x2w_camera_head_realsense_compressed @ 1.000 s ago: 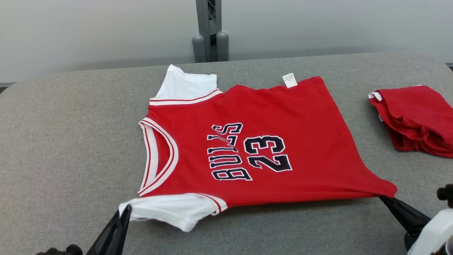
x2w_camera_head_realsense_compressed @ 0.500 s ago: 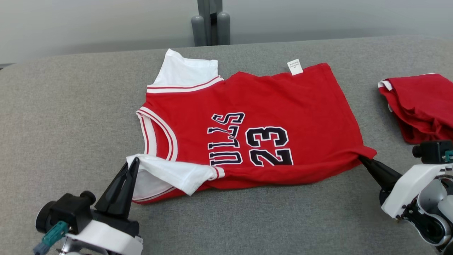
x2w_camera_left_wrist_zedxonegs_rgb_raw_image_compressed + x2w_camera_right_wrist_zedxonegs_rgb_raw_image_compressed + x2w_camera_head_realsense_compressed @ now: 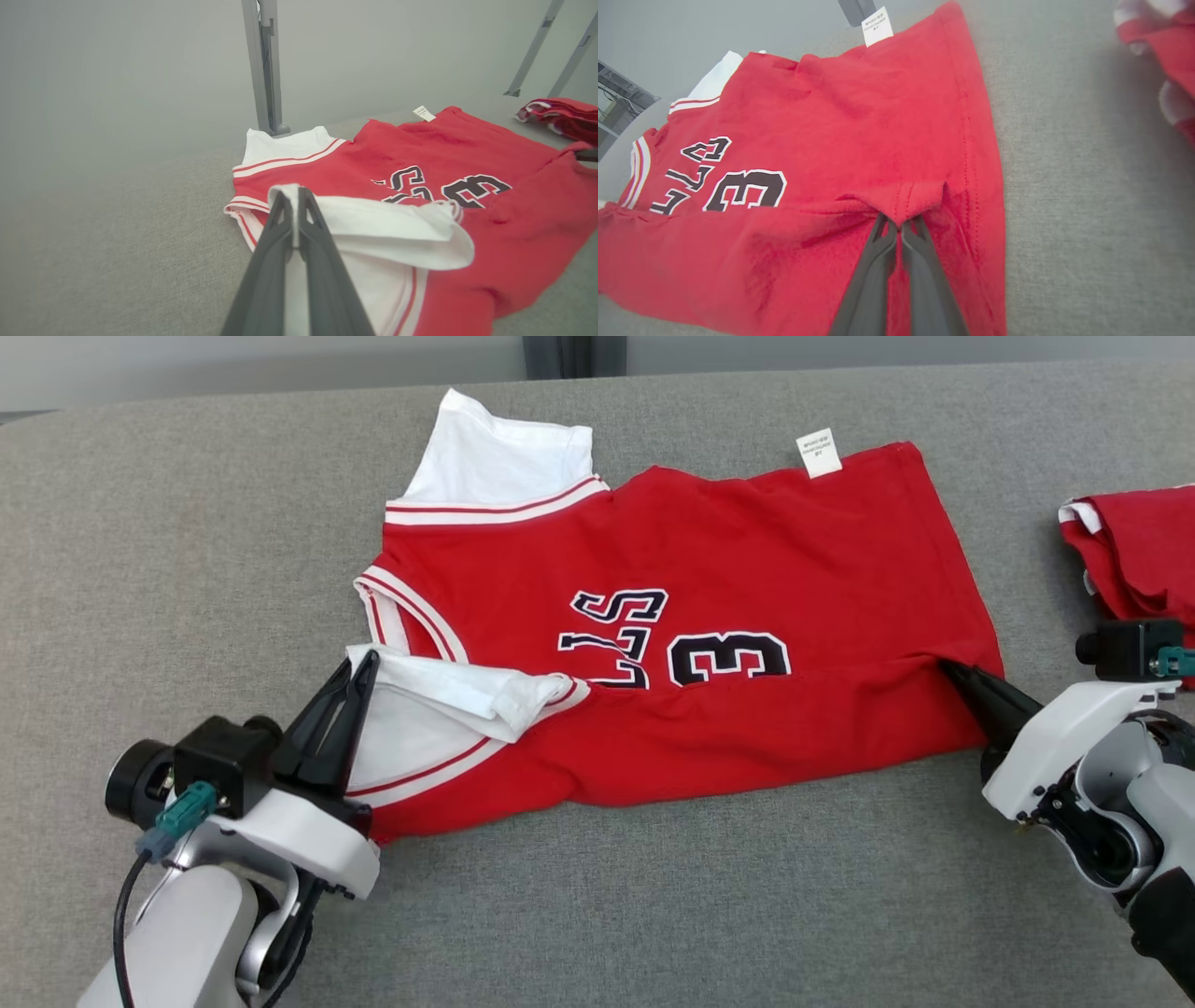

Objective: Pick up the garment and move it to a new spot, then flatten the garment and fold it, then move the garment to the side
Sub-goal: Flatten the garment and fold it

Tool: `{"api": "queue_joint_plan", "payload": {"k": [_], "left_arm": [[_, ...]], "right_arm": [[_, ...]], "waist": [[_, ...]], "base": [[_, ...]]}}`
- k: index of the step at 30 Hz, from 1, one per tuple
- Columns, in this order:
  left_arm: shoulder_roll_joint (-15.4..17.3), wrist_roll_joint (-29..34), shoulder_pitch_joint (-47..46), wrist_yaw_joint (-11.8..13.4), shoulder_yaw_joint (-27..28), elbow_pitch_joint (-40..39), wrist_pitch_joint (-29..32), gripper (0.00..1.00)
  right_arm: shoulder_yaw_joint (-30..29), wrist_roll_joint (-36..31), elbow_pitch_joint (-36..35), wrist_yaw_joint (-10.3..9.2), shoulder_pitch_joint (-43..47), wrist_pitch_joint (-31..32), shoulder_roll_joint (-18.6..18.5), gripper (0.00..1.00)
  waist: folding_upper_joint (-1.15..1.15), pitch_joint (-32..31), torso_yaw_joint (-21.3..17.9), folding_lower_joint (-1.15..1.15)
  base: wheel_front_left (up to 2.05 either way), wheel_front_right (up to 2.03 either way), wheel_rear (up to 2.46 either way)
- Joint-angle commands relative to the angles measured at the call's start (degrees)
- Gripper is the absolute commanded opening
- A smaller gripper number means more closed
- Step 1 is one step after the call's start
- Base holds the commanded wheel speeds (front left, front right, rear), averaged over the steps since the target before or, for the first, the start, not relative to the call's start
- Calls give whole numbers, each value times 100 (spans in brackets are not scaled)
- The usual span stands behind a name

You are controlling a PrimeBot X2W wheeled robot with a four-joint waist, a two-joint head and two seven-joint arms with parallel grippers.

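Note:
The garment [image 3: 747, 541] is a red jersey with white sleeves and dark lettering, spread on the grey table [image 3: 140, 523]. Its near edge is lifted and doubled over toward the far side, covering the lower half of the lettering. My left gripper [image 3: 364, 658] is shut on the near white sleeve [image 3: 373, 224], pinched at its fingertips [image 3: 293, 196]. My right gripper [image 3: 945, 665] is shut on the red hem corner [image 3: 920, 196], raised over the jersey's body [image 3: 831, 121]. The far sleeve [image 3: 504, 457] lies flat.
A second red garment [image 3: 1134, 555] lies bunched at the table's right edge, just beyond my right wrist [image 3: 1074, 756]. A grey post [image 3: 264, 65] stands behind the table. Bare grey surface stretches to the left and along the near side.
Both grippers have carried the jersey's near edge farther over its body, hiding more of the lettering. The camera has tilted down, so the table's far edge has shifted up the picture.

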Motion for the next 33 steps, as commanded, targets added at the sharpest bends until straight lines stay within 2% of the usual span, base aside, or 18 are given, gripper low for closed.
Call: {"api": "queue_joint_plan", "payload": {"k": [1,3,6,7,8,9,10,12,13,14,21,25,33], "left_arm": [[6,77,-256,-84,-27,189,-51,0],[-32,118,-439,-141,-53,402,-121,0],[-90,143,-641,-211,-87,711,-201,0],[-113,123,-677,-216,-92,831,-205,0],[-131,103,-711,-221,-100,945,-177,0],[-151,94,-752,-227,-111,1037,-162,0],[-179,61,-775,-215,-108,1136,-145,11],[-214,11,-757,-256,-126,1301,-84,58],[-214,11,-757,-256,-126,1301,-84,58],[-227,-23,-754,-222,-93,1352,-104,100],[-304,-210,-341,118,261,968,-381,100],[-387,-499,278,377,464,536,-315,100],[-597,-1099,1326,785,606,110,197,100]], "right_arm": [[38,-50,90,-2,-153,-63,52,0],[106,-126,206,-2,-286,-81,95,0],[197,-144,371,-2,-432,-135,178,13],[226,-151,433,-2,-474,-151,205,22],[247,-155,497,-2,-510,-169,229,49],[273,-160,555,-2,-534,-197,263,93],[284,-162,615,-2,-553,-248,295,100],[298,-136,729,-2,-574,-381,350,100],[298,-136,729,-2,-574,-381,350,100],[308,-152,765,-2,-582,-490,364,100],[168,-225,840,-2,-256,-1334,386,100],[-41,-346,771,-2,83,-1422,393,100],[-894,-806,287,-2,820,-1419,586,100]], "waist": [[0,94,-25,0],[0,156,-46,0],[0,218,-72,0],[0,229,-87,0],[0,233,-99,0],[0,231,-110,0],[0,223,-120,0],[0,183,-144,0],[0,183,-144,0],[0,158,-155,0],[0,-123,-146,0],[0,-260,-114,0],[0,-393,-124,0]], "base": [[0,0,0],[0,0,0],[0,0,0],[0,0,0],[0,0,0],[0,0,0],[0,0,0],[0,0,0],[0,0,0],[0,0,0],[0,0,0],[0,0,0],[0,0,0]]}}
